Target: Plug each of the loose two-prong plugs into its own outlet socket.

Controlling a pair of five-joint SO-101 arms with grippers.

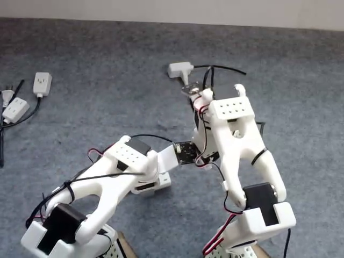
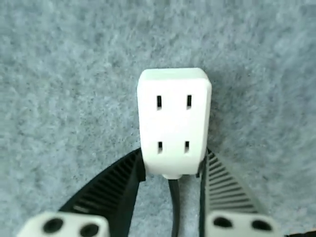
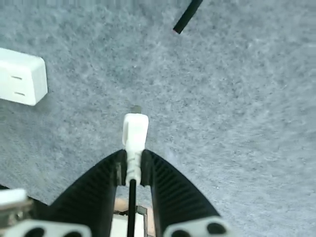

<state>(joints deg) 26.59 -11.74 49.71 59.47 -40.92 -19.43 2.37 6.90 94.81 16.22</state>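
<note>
Right gripper [image 3: 132, 165] is clenched on the two-prong plug [image 3: 134, 131] toward the tabletop's far edge, prongs leading, while my left gripper [image 2: 173, 167] pinches an outlet socket [image 2: 174, 121] by its cord end, slots up, braced, I judge, for insertion.

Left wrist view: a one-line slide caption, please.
Left tool clamped on a white two-outlet socket block, grey carpet behind.

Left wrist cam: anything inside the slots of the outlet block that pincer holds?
Nothing plugged in: both slot pairs on the outlet block show as empty dark slits. The left pincer clamps its cord end, where a black cord exits. Its underside cannot be seen.
</note>
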